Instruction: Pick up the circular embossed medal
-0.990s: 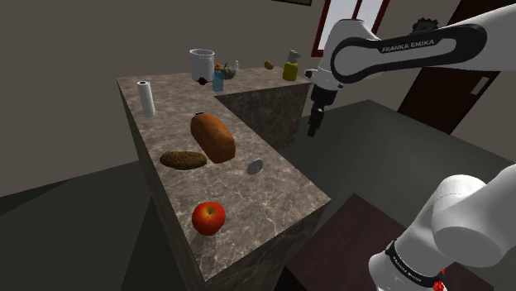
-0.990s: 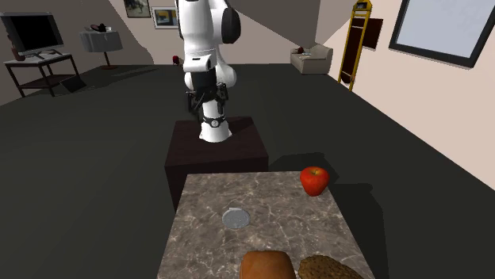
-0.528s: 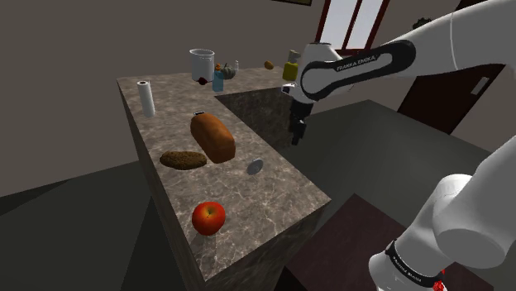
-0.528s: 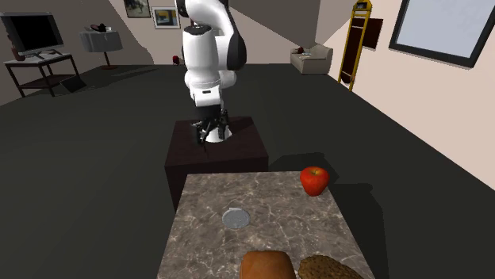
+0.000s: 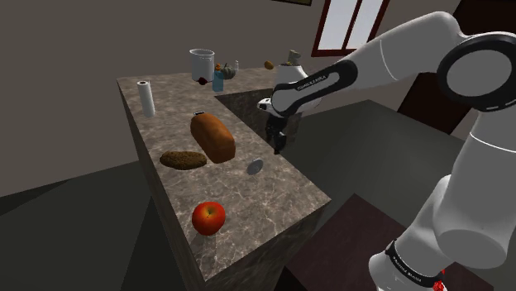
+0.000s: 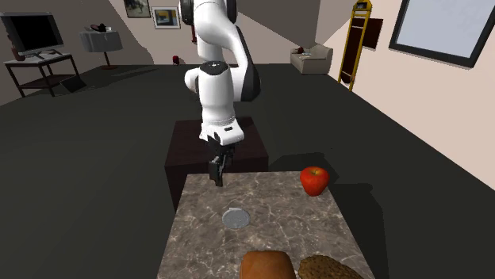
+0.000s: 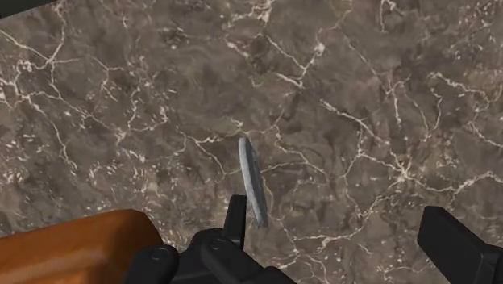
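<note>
Approach step - the claw hangs over the bench, fingers pointing down, near the bench edge on the stand's side. In the wrist view the two fingers stand wide apart with nothing clasped, so the claw is open and empty.

The medal, a small grey disc, stands on its edge on the marbled bench top near the end of the brown bread loaf, between the loaf and the bench edge. A darker, flatter loaf and a red apple sit further off, well apart from the claw. In the second exterior view the claw is clearly short of the medal, not above it. In the wrist view the medal reads as a thin grey sliver close to one finger - off-centre, not lined up between the two.

Judgement: nothing is grasped, so the task is at an early stage. The next move calls for shifting the claw until the disc is centred between the fingers, then dropping to the bench top and closing on the disc's flat faces. The disc looks thin and stands upright, so the fingers could knock it over or push it along. The bread loaf leaves little room on that side.
</note>
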Available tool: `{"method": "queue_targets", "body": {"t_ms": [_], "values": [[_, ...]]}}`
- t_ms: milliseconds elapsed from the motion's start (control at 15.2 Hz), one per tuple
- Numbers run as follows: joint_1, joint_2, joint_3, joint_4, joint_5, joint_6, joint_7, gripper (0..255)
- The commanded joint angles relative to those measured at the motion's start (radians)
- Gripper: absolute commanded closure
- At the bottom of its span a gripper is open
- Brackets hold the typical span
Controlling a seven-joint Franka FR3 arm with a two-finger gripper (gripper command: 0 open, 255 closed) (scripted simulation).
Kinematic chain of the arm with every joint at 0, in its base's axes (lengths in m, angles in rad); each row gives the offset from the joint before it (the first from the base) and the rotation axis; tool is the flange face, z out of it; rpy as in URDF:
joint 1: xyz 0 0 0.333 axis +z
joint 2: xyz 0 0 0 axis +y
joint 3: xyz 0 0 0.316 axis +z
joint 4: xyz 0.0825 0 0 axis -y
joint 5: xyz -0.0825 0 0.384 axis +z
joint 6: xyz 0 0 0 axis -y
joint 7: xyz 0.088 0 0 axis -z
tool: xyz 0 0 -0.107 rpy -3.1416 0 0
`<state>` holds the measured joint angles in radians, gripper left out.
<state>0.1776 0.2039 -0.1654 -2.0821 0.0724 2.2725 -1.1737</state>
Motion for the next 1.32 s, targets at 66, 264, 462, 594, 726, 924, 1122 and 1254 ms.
{"method": "queue_targets", "body": {"t_ms": [66,264,462,594,726,924,1122,1254], "values": [[-0.003,0.114,0.025,0.077,0.01,0.033,-0.099,0],[-0.005,0.22,0.053,0.156,0.008,0.055,-0.181,0],[-0.005,0.292,0.074,0.214,0.0,0.068,-0.233,0],[-0.006,0.31,0.075,0.212,0.003,0.087,-0.235,0],[-0.007,0.329,0.077,0.212,0.005,0.107,-0.236,0],[-0.009,0.364,0.08,0.213,0.01,0.14,-0.239,0],[-0.01,0.366,0.08,0.217,0.01,0.139,-0.239,255],[-0.009,0.366,0.08,0.218,0.01,0.138,-0.239,255]]}}
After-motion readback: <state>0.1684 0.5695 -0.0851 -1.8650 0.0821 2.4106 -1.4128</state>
